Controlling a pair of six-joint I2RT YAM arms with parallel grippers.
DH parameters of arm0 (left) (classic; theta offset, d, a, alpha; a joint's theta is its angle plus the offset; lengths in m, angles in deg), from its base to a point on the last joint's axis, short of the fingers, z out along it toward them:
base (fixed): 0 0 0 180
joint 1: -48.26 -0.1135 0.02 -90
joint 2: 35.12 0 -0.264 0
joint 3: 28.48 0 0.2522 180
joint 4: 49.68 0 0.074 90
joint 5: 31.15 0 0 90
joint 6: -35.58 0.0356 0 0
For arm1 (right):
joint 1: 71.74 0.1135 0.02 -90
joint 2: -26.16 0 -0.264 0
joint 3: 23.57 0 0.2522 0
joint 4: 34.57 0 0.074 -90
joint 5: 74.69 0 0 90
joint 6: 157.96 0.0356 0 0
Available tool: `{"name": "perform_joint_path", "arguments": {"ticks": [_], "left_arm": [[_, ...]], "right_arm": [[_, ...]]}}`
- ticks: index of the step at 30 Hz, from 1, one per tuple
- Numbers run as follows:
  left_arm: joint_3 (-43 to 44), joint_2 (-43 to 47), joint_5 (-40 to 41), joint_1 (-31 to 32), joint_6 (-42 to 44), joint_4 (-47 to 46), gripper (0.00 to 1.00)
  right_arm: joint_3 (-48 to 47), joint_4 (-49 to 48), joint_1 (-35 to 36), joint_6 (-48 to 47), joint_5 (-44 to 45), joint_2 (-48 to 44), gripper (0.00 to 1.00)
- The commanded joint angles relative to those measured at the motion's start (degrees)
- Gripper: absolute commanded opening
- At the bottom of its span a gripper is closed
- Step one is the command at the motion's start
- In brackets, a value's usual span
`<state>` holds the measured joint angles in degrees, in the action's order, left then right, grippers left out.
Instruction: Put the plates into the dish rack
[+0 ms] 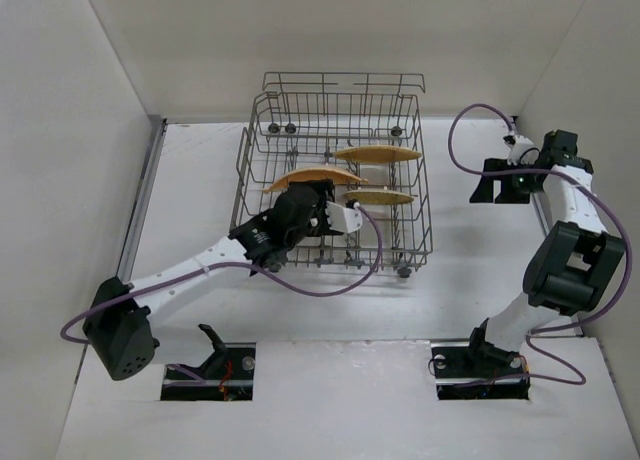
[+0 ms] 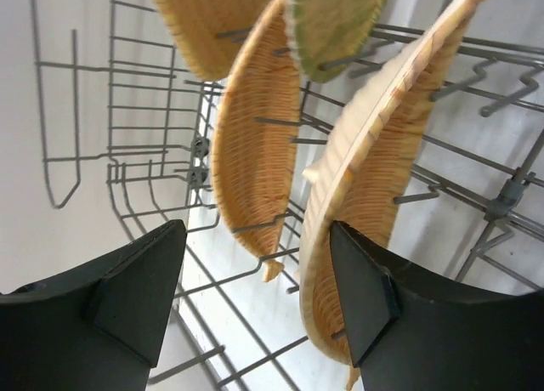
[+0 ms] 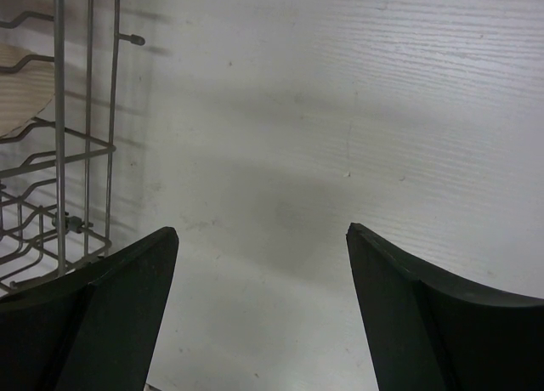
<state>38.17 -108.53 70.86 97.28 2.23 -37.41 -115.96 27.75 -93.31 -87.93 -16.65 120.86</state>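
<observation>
Top view: the left claw [image 1: 322, 194] reaches inside the dish rack [image 1: 424, 210], and the plates [image 1: 378, 153] stand on edge just ahead of it. The right claw [image 1: 497, 185] hangs outside the rack's right wall, well apart, over the bare table [image 1: 470, 280].

Left wrist view: the fingers [image 2: 127, 297] are parted and hold nothing. The nearest plate [image 2: 365, 178] stands upright between tines, its rim just beside the right finger. The second plate [image 2: 255, 153] stands farther ahead, with free space before it.

Right wrist view: the jaws are wide apart and only the table lies between them; the rack's wire edge is left of the left finger
</observation>
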Motion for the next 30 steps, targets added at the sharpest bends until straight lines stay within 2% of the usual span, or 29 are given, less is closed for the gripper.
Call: {"name": "perform_joint_path", "arguments": {"ticks": [1, 6, 11, 15, 17, 18, 19, 22, 27, 30], "left_arm": [[7.0, 4.9, 0.3, -0.7, -4.5, 5.4, 0.67], [15.9, 5.4, 2.4, -2.1, -8.7, 10.5, 0.68], [23.8, 3.4, 5.9, -6.6, -14.2, 13.0, 0.76], [26.7, 1.2, 6.5, -14.2, -19.5, 13.7, 0.89], [28.3, -0.7, 6.8, -18.6, -23.4, 15.7, 0.90], [29.3, -1.9, 6.7, -20.7, -25.8, 17.1, 0.93], [30.2, -3.0, 6.4, -23.2, -28.5, 18.5, 0.95], [32.5, -6.6, 4.3, -30.8, -36.5, 22.3, 0.99], [35.3, -13.5, 1.1, -42.0, -49.0, 28.0, 1.00], [36.2, -16.3, -1.6, -46.4, -52.4, 30.4, 1.00]], "right_arm": [[-3.4, -1.3, 1.0, -0.3, -1.9, 1.2, 0.86], [-4.5, -2.1, 3.1, -0.2, -2.0, 2.2, 0.85], [-5.5, -3.7, 6.7, 0.3, -1.3, 1.5, 0.85], [-7.1, -5.4, 10.3, 2.0, -0.7, 0.1, 0.87], [-8.4, -6.1, 12.1, 3.7, -0.2, -0.7, 0.89], [-9.3, -6.5, 12.8, 4.6, 0.1, -1.1, 0.90], [-10.0, -7.1, 13.3, 5.4, 0.6, -1.4, 1.00], [-12.8, -7.9, 14.1, 8.2, 2.3, -1.4, 1.00], [-18.1, -9.3, 12.7, 14.5, 12.1, 0.7, 1.00], [-18.5, -10.0, 11.3, 14.4, 16.3, 1.4, 1.00]]}}
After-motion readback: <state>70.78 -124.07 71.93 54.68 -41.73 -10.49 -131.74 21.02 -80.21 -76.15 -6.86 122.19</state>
